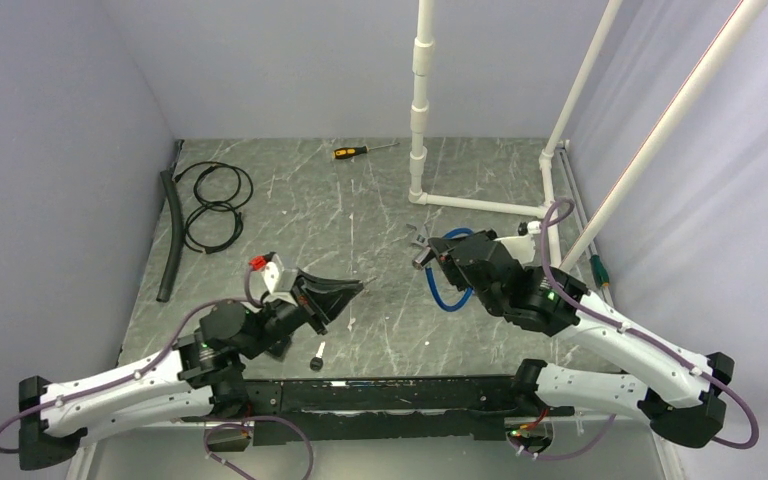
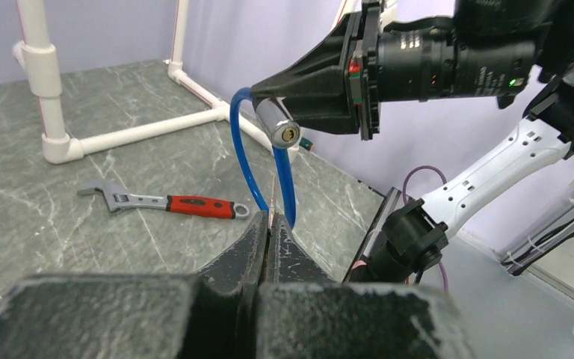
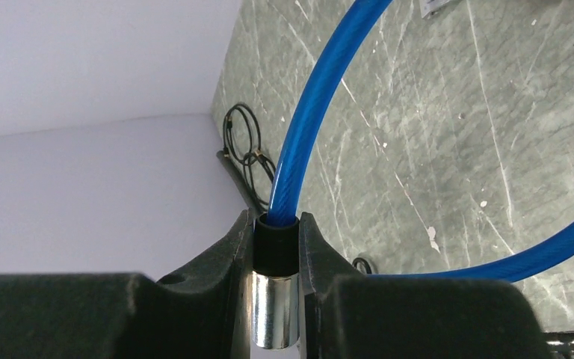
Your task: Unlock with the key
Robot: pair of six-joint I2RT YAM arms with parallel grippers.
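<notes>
**The key is near the keyhole, but not in it yet**

The left claw (image 2: 269, 228) is pressed together and pinches the key (image 2: 272, 206). Only a thin shiny strip of the key sticks out past the tips. The right claw (image 3: 276, 250) pinches the lock (image 2: 279, 126), a short silver tube, by its sides. It holds the lock up in the air over the table (image 1: 360, 220). The blue cable (image 3: 308, 123) comes out of the back end of the tube and hangs in a big loop.

The keyhole (image 2: 290, 134) is in the round front end of the tube, and that end faces the left claw. Seen from the left wrist, the keyhole sits above the key's tip and a little to the right, with a gap between them. The tube's long way points about at the left claw. I think the left arm must lift the key and line it up with the tube before it pushes in.

Some things are hard to see. The key shows only its thin edge, and its head is hidden in the claw. So I cannot tell if it is turned the right way for the slot. From above the key is only a thin strip past the left claw's tips. The right wrist view shows only the tube's side, not the keyhole.
</notes>
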